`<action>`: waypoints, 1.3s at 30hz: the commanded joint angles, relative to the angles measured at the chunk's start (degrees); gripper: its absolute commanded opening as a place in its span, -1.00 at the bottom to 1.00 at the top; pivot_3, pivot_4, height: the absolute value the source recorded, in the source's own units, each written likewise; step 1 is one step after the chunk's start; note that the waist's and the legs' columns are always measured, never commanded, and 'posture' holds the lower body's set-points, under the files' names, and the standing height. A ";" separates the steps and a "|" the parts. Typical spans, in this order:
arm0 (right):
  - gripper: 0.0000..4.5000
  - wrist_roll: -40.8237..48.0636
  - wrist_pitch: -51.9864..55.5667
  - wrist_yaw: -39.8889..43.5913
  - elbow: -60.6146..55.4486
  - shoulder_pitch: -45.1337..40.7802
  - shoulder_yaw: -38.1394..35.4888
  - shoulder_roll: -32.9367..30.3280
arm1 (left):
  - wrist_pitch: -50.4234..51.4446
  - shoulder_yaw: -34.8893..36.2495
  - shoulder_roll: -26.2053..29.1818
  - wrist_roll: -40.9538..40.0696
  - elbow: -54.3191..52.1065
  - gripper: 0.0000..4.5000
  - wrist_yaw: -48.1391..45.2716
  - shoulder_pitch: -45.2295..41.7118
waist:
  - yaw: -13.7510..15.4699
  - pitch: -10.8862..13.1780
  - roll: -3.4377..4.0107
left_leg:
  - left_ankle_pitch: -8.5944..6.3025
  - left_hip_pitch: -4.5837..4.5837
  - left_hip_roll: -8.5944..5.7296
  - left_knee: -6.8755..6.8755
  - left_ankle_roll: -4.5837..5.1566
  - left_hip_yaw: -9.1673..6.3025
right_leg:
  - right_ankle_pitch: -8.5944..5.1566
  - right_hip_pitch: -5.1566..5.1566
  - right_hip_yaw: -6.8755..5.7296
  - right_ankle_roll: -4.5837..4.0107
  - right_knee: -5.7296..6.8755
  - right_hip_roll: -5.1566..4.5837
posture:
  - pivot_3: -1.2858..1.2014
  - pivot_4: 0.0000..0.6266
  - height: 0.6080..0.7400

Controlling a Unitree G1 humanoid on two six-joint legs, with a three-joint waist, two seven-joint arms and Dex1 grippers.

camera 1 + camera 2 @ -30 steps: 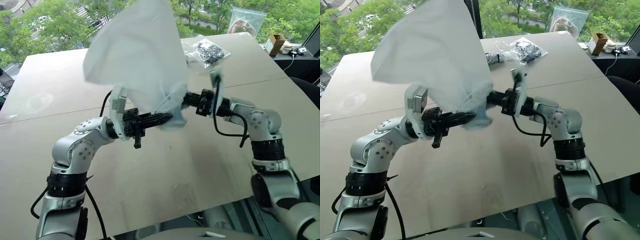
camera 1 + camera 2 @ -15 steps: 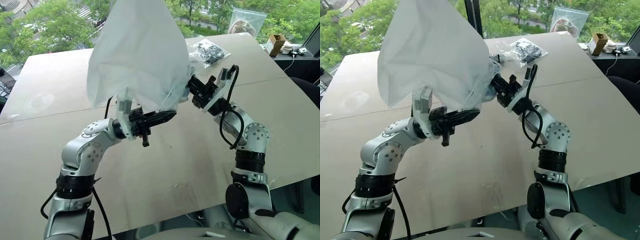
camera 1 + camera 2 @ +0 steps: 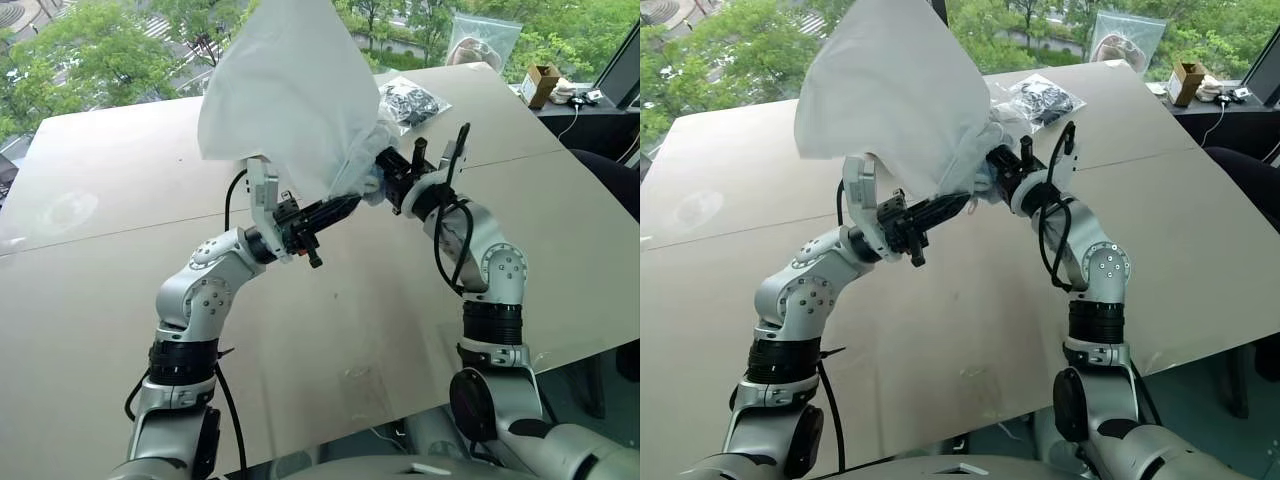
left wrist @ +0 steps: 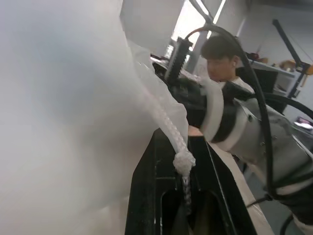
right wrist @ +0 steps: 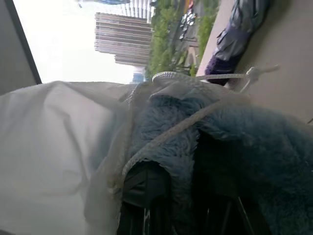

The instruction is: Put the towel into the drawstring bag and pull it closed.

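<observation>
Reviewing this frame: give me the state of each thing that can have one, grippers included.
drawstring bag: held up off the table, mouth gathered between both grippers.
towel: at the bag's mouth, in the right gripper's grip.
left gripper: shut on the bag's string.
right gripper: shut on the towel.
clear plastic pouch: lying flat on the table, dark contents inside.

Fuzzy terry towel (image 5: 254, 142), thin translucent bag (image 3: 290, 100)
</observation>
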 commanded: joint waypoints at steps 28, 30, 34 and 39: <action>0.60 -20.56 12.43 21.96 -3.16 0.49 4.19 -0.64 | 14.51 2.71 -4.04 -11.31 -0.95 -1.00 5.91 1.82 | 0.19 -0.02 -0.04 | 0.00 -0.11 0.03 0.05 0.00 0.00 | 0.00 -0.11 0.02 0.00 0.02 0.01 | 0.03 -0.52 1.00; 0.98 -17.09 14.47 18.78 -2.18 0.26 1.46 0.92 | 15.30 4.07 -4.68 -13.34 -0.42 -1.00 7.26 1.95 | 0.29 -0.02 -0.04 | 0.00 -0.13 0.02 0.05 -0.01 -0.01 | 0.00 -0.12 0.01 0.00 0.03 0.01 | 0.03 -0.52 1.00; 0.98 -9.53 21.27 16.00 -2.36 1.25 -1.12 -1.54 | 15.57 9.25 -7.50 -17.66 3.41 -1.00 12.85 0.51 | 0.30 -0.02 -0.04 | 0.01 -0.13 -0.02 0.05 -0.01 0.00 | 0.00 -0.12 0.02 0.00 0.02 -0.04 | 0.03 -0.52 1.00; 0.98 0.16 28.72 16.45 -1.79 3.47 -3.39 -8.45 | 16.30 13.67 -9.78 -22.32 7.56 -1.00 19.63 -0.81 | 0.10 -0.03 -0.04 | 0.00 -0.11 -0.02 0.07 0.00 0.01 | 0.00 -0.12 0.02 0.00 0.05 -0.03 | 0.03 -0.52 1.00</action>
